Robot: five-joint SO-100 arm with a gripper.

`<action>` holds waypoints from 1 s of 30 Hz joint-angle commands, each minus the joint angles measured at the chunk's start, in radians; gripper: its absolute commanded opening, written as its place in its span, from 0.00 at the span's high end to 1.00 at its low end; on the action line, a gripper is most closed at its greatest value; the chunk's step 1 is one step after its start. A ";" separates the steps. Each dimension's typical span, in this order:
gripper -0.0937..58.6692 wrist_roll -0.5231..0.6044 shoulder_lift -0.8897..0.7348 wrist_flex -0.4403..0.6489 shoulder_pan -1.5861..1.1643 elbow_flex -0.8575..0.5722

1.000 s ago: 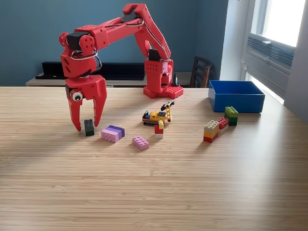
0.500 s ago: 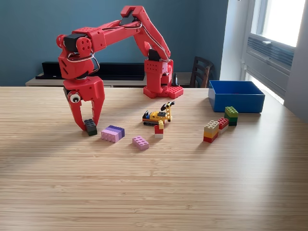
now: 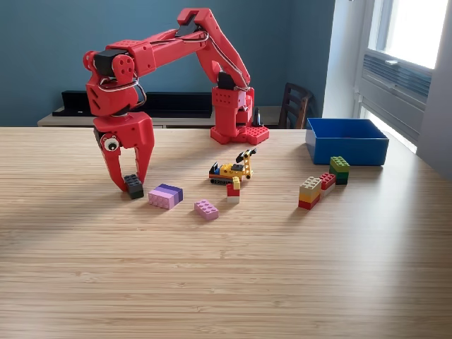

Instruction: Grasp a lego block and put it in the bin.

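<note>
My red gripper (image 3: 129,184) points down at the table on the exterior view's left, its two fingers closed in on a small dark lego block (image 3: 133,186). The block sits tilted between the fingertips, at or just above the table top. The bin (image 3: 349,154), a low bright blue box, stands at the far right of the table, well away from the gripper. From this angle I cannot see the bin's floor.
Beside the gripper lie a lilac-and-purple block (image 3: 165,195) and a pink block (image 3: 206,209). A yellow toy digger (image 3: 232,169) and a small red-and-yellow stack (image 3: 233,189) sit mid-table. Stacked coloured blocks (image 3: 309,192) and a green block (image 3: 339,169) lie in front of the bin. The arm's base (image 3: 236,116) stands behind.
The gripper has shifted slightly left, and its partly open fingers have closed in around the dark block. The block is now tilted between them. Little changed in the last half second.
</note>
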 commanded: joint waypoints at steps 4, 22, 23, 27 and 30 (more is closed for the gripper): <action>1.00 -0.052 0.156 0.064 0.028 0.009; 1.00 -0.153 0.785 0.233 -0.379 0.161; 1.00 -0.156 0.804 0.242 -0.434 0.179; 1.00 -0.176 0.845 0.256 -0.663 0.253; 1.00 -0.195 0.850 0.256 -0.828 0.298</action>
